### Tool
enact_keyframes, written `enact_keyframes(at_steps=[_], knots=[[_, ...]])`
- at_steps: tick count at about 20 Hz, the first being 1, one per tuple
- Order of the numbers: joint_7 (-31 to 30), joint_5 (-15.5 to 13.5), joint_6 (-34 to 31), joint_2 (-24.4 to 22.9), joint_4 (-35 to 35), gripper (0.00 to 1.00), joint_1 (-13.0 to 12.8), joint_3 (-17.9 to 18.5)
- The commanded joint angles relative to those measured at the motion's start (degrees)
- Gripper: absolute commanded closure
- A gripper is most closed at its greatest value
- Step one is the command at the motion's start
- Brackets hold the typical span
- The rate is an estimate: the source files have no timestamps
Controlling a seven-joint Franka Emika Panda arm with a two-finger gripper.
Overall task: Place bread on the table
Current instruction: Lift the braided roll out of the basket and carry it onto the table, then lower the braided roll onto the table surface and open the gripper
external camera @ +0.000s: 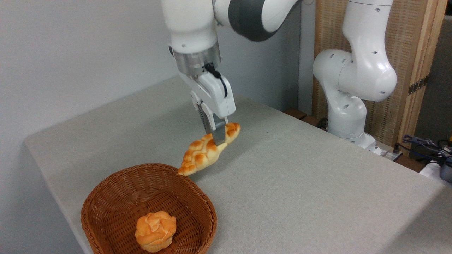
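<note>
Camera view, one fixed angle, so we work from that alone. We see the white arm point(197, 31) coming down from the top of frame, with the gripper point(217, 135) pointing downward over the table point(317, 169). Its jaws are clamped on the bread point(204, 151), pinching the loaf near its upper right end; one dark finger point(219, 135) shows in front of the crust, the other is hidden behind it.

We note the bread is braided, golden-brown with pale patches, and it hangs tilted: right end high at the fingers, left pointed tip low. That low tip sits right at the far rim of the basket point(106, 197); we cannot tell if it touches the wicker or just overlaps it in this view. We see a shadow under the loaf on the cloth, so most of it looks lifted off the table surface, beside the basket rather than inside it.

We see the basket at the near left corner of the table, brown woven wicker, with a small round orange bun point(155, 231) lying inside toward its near side, well apart from the bread.

We also mark the arm's base point(349, 116) at the far right edge, and cables point(423, 144) further right, off the table.
</note>
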Motion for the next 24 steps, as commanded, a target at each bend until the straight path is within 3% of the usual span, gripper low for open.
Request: enact_keyframes(at_steps=[1,2,3,4,6,8,9,24], knots=[[0.15,2.32,0.77,-0.37,-3.87,0.54,-3.12,0.85],[0.15,2.32,0.86,0.15,-3.87,0.47,-3.3,0.85],[0.15,2.32,0.86,0.68,-3.87,0.33,-3.39,0.77],[0.15,2.32,0.86,0.95,-3.87,0.27,-3.56,0.76],[0.23,2.4,0.86,1.56,-4.66,0.26,-4.35,0.76],[0.23,2.4,0.86,1.83,-4.58,0.05,-4.35,0.76],[0.23,2.4,0.77,1.83,-4.58,0.0,-4.35,0.76],[-0.03,2.4,-0.46,1.21,-1.5,0.0,-4.27,0.85]])
